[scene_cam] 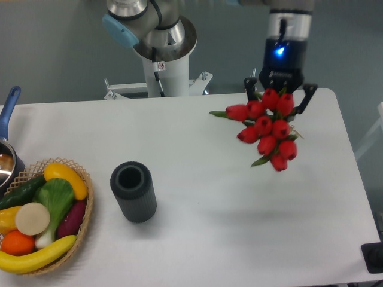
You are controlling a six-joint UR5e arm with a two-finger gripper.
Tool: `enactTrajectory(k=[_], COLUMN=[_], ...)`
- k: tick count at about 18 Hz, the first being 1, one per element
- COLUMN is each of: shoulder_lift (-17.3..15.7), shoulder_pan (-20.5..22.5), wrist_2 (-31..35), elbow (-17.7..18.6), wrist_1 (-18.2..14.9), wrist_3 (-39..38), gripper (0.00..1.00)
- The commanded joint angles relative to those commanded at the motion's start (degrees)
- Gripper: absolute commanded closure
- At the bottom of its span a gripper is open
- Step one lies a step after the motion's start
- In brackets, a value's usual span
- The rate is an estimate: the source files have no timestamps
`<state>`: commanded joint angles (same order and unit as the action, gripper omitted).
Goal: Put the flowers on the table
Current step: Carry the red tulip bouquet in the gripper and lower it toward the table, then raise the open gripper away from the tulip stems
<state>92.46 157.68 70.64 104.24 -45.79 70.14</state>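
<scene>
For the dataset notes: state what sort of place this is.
Probably a robotics lab or test cell: an arm on a pedestal behind a plain white table, its hand holding red tulips, with staged props, a basket of fruit and vegetables and a dark ribbed cylinder.

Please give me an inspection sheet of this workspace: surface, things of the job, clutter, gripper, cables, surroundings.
Surface: white table, no spills seen.
Job's things: flowers, red tulips, held in the air above the table's right part, not yet laid down.
Clutter: dark ribbed cylinder standing left of centre; basket of vegetables and fruit at the left edge; pot with blue handle at the far left, partly cut off.
Gripper: gripper shut on the flowers, blue light lit above it.
Cables: one thin cable on the robot base.
Surroundings: grey floor; black object at the lower right.
</scene>
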Motion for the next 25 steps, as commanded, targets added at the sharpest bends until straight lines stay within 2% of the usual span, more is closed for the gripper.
enactTrajectory(k=[6,10,14,20,21,22,23,25], shoulder_lift=[4.8,7.6,10.8,13.4,13.9,14.3,14.7,15.0], shoulder_pan=[-6.0,-8.3,-9.8,-10.4,-10.6,-10.9,-11.0,-11.2], wrist_2=[11.8,19.2,20.9,20.6,20.3,20.1,19.8,19.4], elbow=[0.2,0.4,-0.4,-1.1,-1.5,-1.9,-1.9,-1.9], wrist_1=[0.1,0.0,0.3,0.4,0.4,0.4,0.6,0.7], wrist_3=[0.1,0.1,0.0,0.1,0.1,0.1,0.1,0.4], gripper=[0.51,0.51,0.51,0.5,0.42,0.1,0.0,0.0])
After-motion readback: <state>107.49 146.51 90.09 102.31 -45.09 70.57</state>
